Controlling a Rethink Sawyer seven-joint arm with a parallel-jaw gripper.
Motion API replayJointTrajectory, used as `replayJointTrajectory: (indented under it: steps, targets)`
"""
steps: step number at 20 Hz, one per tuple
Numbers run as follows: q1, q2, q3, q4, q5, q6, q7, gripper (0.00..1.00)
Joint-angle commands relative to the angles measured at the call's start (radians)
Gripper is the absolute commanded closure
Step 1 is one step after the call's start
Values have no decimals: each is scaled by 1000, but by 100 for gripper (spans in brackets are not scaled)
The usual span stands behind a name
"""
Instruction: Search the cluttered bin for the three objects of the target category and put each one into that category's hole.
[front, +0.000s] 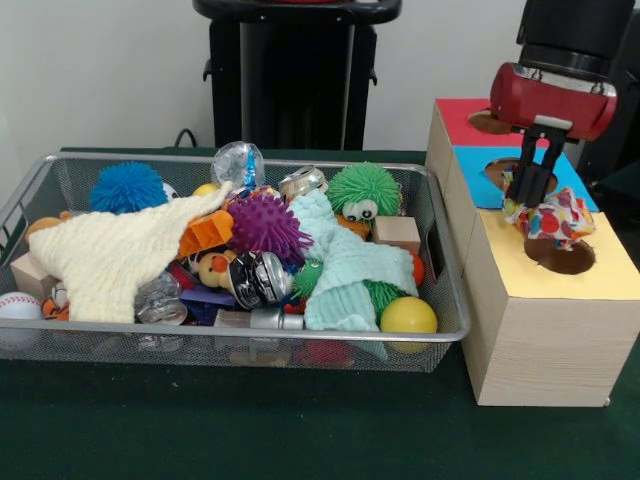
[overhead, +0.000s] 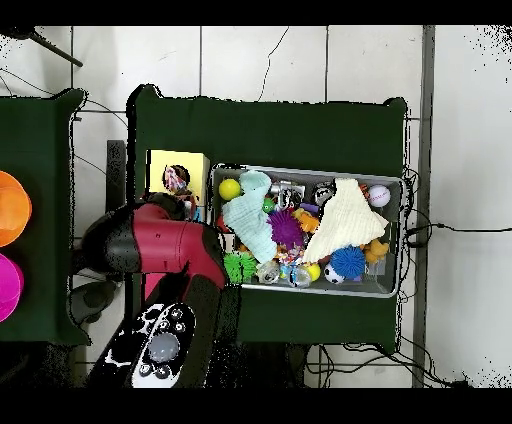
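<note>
Front view, item one: your gripper (front: 536, 196), black fingers pinched on a wrapper wad (front: 553, 217), crinkled shiny plastic printed red, yellow, blue and white. The wad hangs at and just below the fingertips, directly over the round hole (front: 560, 257) in the yellow-topped wooden box (front: 545, 330). That relation governs the coming move, by my reading: hole straight beneath, so you need only let go.

Item two: the bin (front: 440, 300), silver wire mesh, well off to the gripper's side. Contents: cream knitted cloth (front: 115, 260), mint cloth (front: 345, 270), purple spiky ball (front: 265, 225), green fuzzy ball (front: 363, 187), yellow smooth ball (front: 408, 316). You cannot pick out any further wrapper wads there.
</note>
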Motion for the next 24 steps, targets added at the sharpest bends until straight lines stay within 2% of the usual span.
replayJointTrajectory:
  steps: [1,5,11,18,24]
  targets:
    - [-34,-26,134,131,-90,-42,73,100]
    - [-32,-15,134,110,-87,-21,96,100]
    - [-26,-15,152,75,-29,62,144,100]
    - [-41,-12,181,53,-6,62,159,100]
    - [-61,-7,217,53,-3,8,167,100]
